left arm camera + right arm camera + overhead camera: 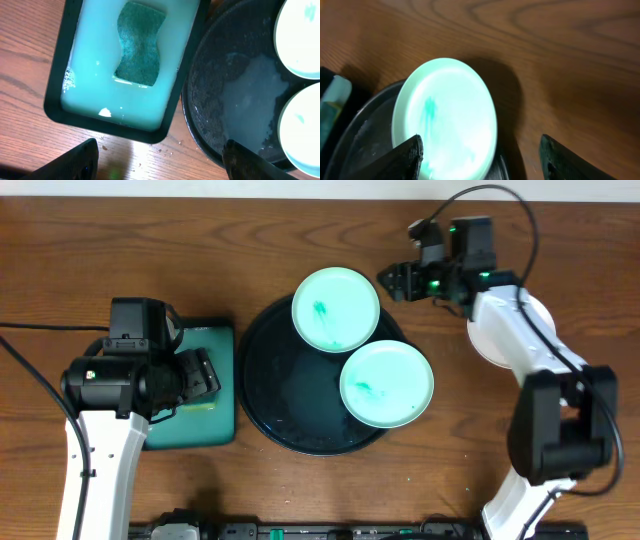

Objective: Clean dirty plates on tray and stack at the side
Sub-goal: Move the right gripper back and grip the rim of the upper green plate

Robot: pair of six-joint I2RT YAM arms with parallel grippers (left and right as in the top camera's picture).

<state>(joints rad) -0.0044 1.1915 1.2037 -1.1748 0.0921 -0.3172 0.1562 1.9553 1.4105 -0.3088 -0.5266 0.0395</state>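
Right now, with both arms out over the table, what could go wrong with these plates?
1. The upper mint plate overhangs the rim of the black tray, so it may tip or slide if the open right gripper nudges its edge.
2. The lower mint plate lies close beside it; lifting one could bump the other.
3. The sponge lies in milky liquid, so the open left gripper may drip it onto the table.

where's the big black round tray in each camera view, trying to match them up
overhead: the black tray sits mid-picture, right of the teal tray.
left wrist: it fills the right half, beside the teal tray.
right wrist: lower left corner, partly under a plate.
shared landmark: the smeared mint plate at the tray's far edge; top right in left wrist, bottom centre in right wrist.
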